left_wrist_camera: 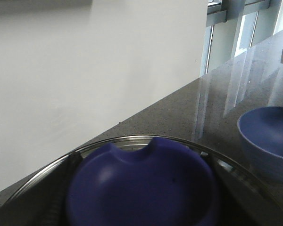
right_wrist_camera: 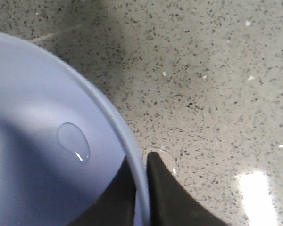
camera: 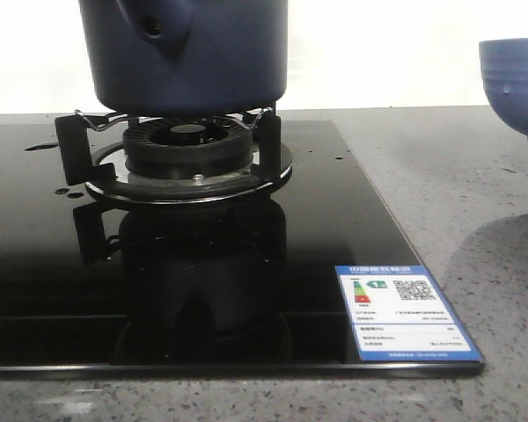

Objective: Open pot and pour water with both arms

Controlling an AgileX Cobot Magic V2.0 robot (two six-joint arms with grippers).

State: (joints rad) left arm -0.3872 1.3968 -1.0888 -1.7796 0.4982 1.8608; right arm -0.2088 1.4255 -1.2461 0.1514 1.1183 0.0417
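Observation:
The dark navy pot [camera: 185, 53] stands on the burner stand [camera: 180, 149] of the black glass hob; its stubby side handle [camera: 154, 26] faces me and its top is cut off by the frame. In the left wrist view, my left gripper [left_wrist_camera: 141, 188] is shut around the blue knob [left_wrist_camera: 141, 183] of a glass lid with a steel rim [left_wrist_camera: 132, 139], with dark fingers [left_wrist_camera: 54, 197] on either side. My right gripper [right_wrist_camera: 142, 181] is shut on the rim of the periwinkle bowl [right_wrist_camera: 47, 141], one finger inside and one outside. A water drop [right_wrist_camera: 74, 142] lies in that bowl.
The bowl [camera: 515, 83] shows at the right edge of the front view, above its shadow on the speckled grey counter [camera: 475, 176]. The hob [camera: 35, 264] carries an energy label [camera: 405, 312] at its front right corner. A white wall and a window [left_wrist_camera: 236, 28] lie beyond the counter.

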